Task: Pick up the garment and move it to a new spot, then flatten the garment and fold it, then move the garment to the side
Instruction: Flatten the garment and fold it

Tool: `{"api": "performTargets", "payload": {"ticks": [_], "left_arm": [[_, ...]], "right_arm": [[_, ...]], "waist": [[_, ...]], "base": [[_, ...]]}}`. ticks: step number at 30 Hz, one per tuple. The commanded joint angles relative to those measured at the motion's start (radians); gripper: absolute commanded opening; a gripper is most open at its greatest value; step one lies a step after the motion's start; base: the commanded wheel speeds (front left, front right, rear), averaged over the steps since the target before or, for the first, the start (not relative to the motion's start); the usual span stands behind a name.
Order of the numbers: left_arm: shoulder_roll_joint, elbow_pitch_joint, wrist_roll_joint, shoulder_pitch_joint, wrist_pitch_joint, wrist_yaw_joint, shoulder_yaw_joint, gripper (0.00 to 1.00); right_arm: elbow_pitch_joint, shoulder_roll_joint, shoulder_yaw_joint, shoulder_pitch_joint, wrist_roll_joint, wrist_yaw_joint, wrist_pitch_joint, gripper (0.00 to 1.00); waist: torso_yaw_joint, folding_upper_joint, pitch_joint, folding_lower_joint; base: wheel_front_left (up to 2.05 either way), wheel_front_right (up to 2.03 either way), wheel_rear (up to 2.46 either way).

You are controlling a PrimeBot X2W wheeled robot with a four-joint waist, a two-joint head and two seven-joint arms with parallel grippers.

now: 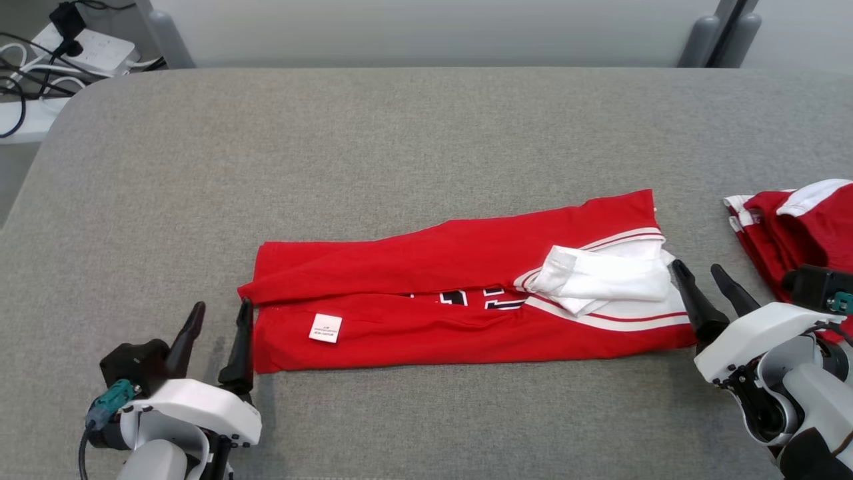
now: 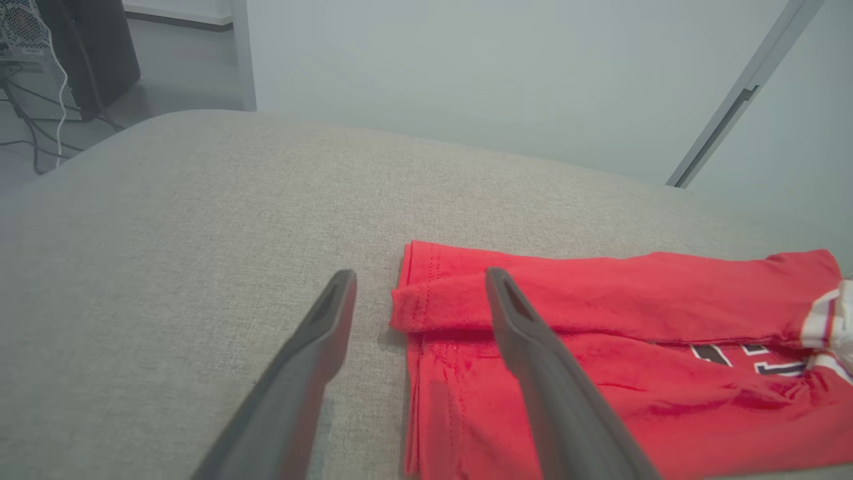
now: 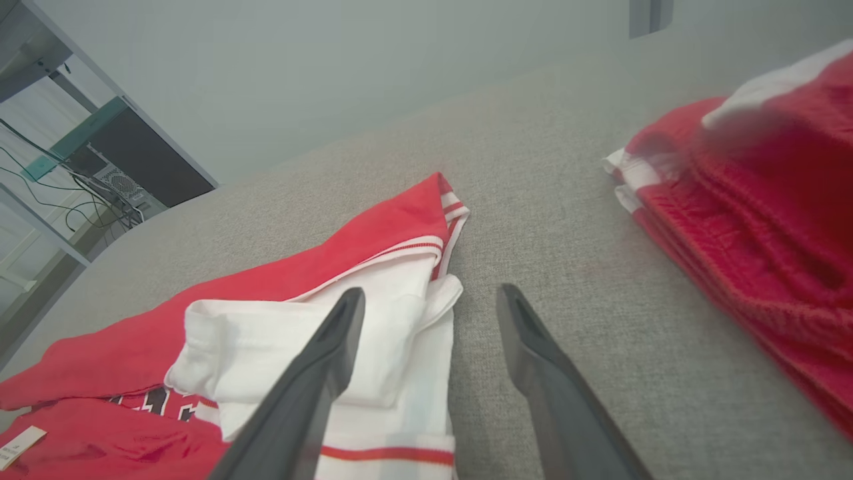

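Note:
The garment [image 1: 460,293] is a red shirt with white striped trim, folded into a long band across the grey table [image 1: 400,147]. White sleeves lie folded on its right end [image 3: 373,333], and a small white label faces up near its left end. My left gripper [image 1: 220,315] stands open at the garment's left edge [image 2: 420,313], one finger over the red cloth, nothing held. At the garment's right edge my right gripper [image 1: 698,269] is open too, its left finger above the white sleeve [image 3: 426,297], its right finger over bare table.
A second pile of red and white cloth [image 1: 800,227] lies at the table's right edge, close to my right arm [image 3: 753,220]. Cables and a white power strip [image 1: 86,47] sit beyond the far left corner. Bare table stretches behind the garment.

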Motion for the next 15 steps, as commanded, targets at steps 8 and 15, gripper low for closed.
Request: {"api": "performTargets", "payload": {"ticks": [8, 15], "left_arm": [[-0.036, -0.042, 0.103, -0.014, -0.009, -0.052, 0.113, 1.00], [-0.060, -0.043, 0.137, -0.035, -0.009, -0.069, 0.136, 1.00]], "right_arm": [[0.061, 0.030, -0.050, -0.014, -0.051, 0.002, -0.014, 1.00], [0.123, 0.043, -0.041, -0.051, -0.041, 0.002, -0.014, 1.00]], "waist": [[0.055, 0.0000, 0.067, 0.0000], [0.083, 0.0000, 0.103, 0.0000]], "base": [[0.00, 0.00, 0.00], [0.00, 0.00, 0.00]]}}
